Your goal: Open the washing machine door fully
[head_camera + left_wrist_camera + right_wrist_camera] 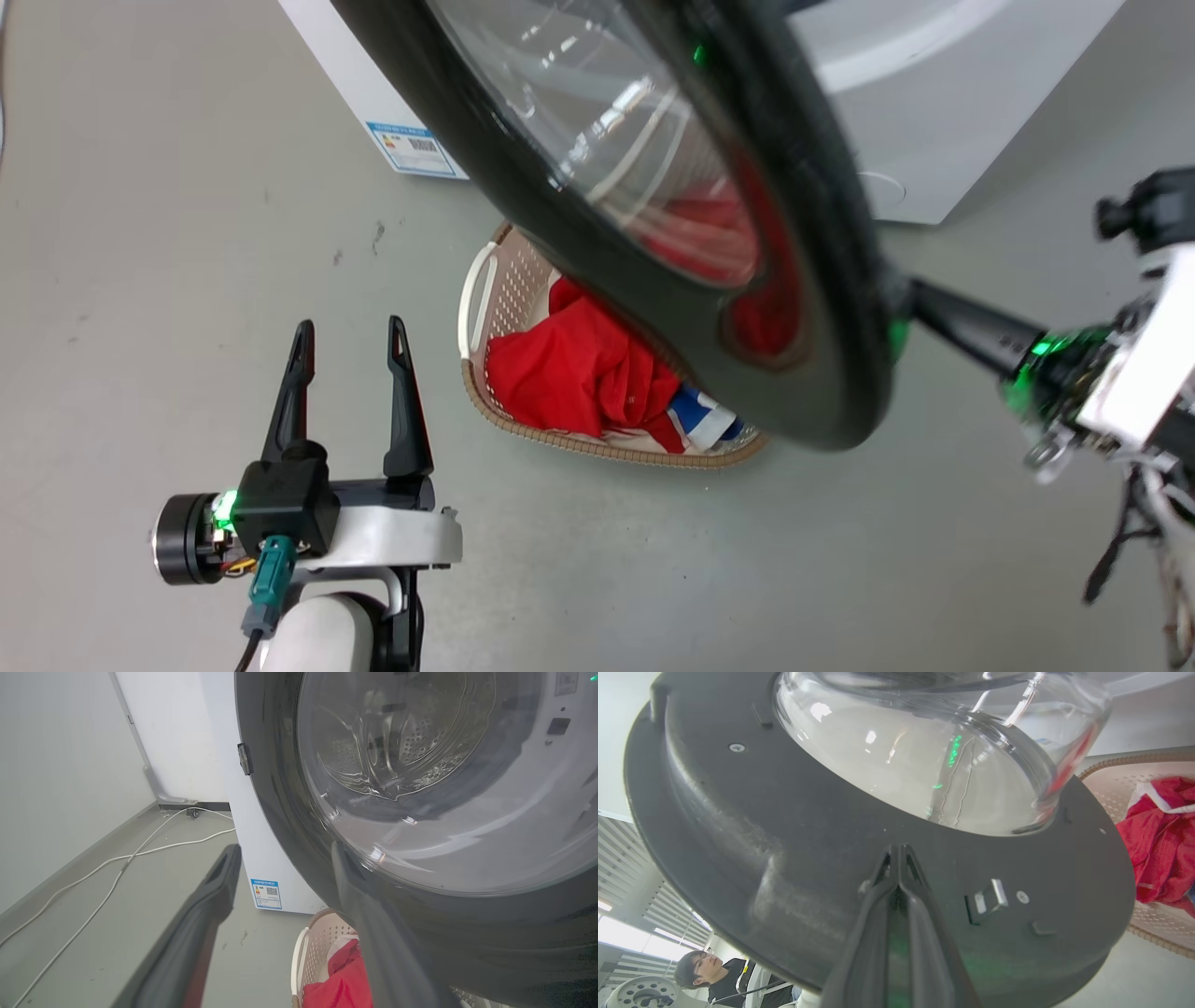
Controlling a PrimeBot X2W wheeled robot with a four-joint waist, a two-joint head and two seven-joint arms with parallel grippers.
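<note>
The washing machine door [822, 308], a black disc with a bulging clear glass bowl, stands swung out from the white washing machine [943, 121]. My right gripper [920, 301] reaches in from the right to the door's lower rim. In the right wrist view its fingers [899, 877] are shut together with nothing between them, their tips against the door's dark inner face [794, 849]. My left gripper [350, 336] hovers open over the floor at the lower left, apart from the door. In the left wrist view the perforated drum shows through the door's glass [402, 746].
A beige laundry basket [579, 441] with red clothes [579, 373] sits on the floor under the door. A blue label [415, 149] marks the machine's lower corner. White cables [117, 868] trail along the floor by the wall. A person [710, 975] sits behind.
</note>
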